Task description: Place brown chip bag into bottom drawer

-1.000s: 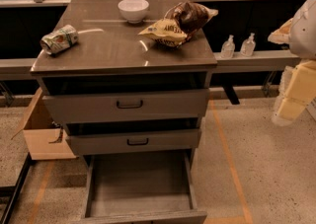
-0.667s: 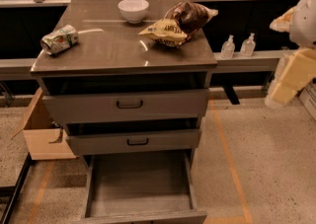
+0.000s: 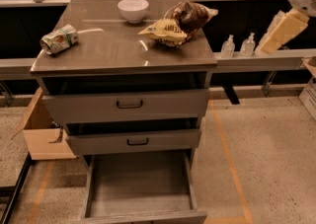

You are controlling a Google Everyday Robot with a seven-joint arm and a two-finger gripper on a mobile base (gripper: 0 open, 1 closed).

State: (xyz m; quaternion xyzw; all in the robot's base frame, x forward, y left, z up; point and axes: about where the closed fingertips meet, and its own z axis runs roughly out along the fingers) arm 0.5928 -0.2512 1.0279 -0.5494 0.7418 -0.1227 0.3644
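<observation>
The brown chip bag (image 3: 178, 22) lies on the back right of the cabinet top (image 3: 113, 53), dark brown with a pale yellow panel facing front. The bottom drawer (image 3: 140, 182) is pulled open at the foot of the cabinet, its flat grey floor bare. My gripper (image 3: 283, 30), a cream-coloured part on the white arm, hangs in the air at the far right. It is apart from the bag, well above the cabinet top's level, and holds nothing that I can see.
A white bowl (image 3: 133, 9) stands behind and left of the bag, and a dented green-and-white can (image 3: 59, 39) lies at the top's left edge. Two upper drawer fronts (image 3: 129, 104) stand slightly out. An open cardboard box (image 3: 43, 134) sits left of the cabinet. Two small bottles (image 3: 228, 47) stand on a rail at right.
My gripper has risen and moved slightly left at the right edge. The bag, bowl, can and drawers have not moved.
</observation>
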